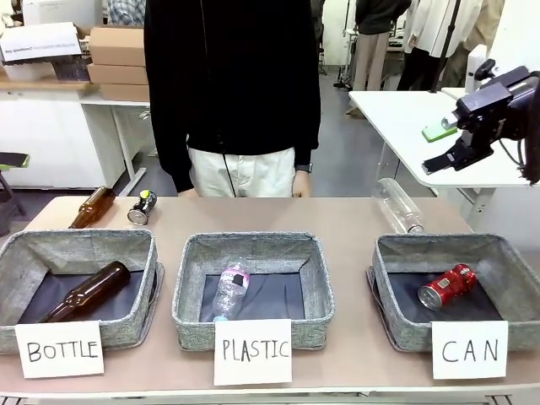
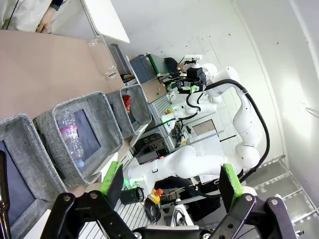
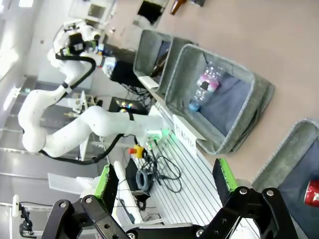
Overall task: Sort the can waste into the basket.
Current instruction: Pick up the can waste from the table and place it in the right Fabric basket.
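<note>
Now | red can [image 1: 446,286] in CAN basket [image 1: 396,325] | dark can [image 1: 142,207] seemingly on table

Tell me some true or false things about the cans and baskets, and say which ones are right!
1. The red can lies inside the basket marked CAN. True.
2. The dark can is in the same basket. False: it lies on the table at the far left, beside a brown bottle.
3. The right gripper is holding a can. False: it is open and empty, raised off to the side.
4. The left gripper is open with nothing in it. True.
5. The middle basket holds a brown bottle. False: it holds a clear plastic bottle.
</note>
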Motion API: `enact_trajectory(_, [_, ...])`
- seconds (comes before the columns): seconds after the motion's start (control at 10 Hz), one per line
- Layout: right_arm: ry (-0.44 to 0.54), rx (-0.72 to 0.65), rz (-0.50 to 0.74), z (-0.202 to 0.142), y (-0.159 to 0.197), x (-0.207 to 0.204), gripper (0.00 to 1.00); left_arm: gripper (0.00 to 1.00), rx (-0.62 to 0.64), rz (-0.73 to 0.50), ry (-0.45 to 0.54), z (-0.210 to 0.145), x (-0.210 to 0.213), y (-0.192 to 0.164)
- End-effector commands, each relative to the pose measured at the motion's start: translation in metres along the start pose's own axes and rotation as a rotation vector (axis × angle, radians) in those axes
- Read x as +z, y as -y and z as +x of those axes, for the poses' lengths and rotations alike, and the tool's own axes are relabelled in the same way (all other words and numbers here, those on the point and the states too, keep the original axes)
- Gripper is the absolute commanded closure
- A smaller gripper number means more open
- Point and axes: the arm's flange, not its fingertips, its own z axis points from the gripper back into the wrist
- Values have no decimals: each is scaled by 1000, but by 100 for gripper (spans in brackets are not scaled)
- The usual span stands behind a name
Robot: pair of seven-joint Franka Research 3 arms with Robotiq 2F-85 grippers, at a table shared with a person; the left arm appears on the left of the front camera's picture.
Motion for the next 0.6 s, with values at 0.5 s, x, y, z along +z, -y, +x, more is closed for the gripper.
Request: enact_trajectory(0.5, [0,-18,-17,2,-3,2,0,0,-163,924,-443,73,-96,-69])
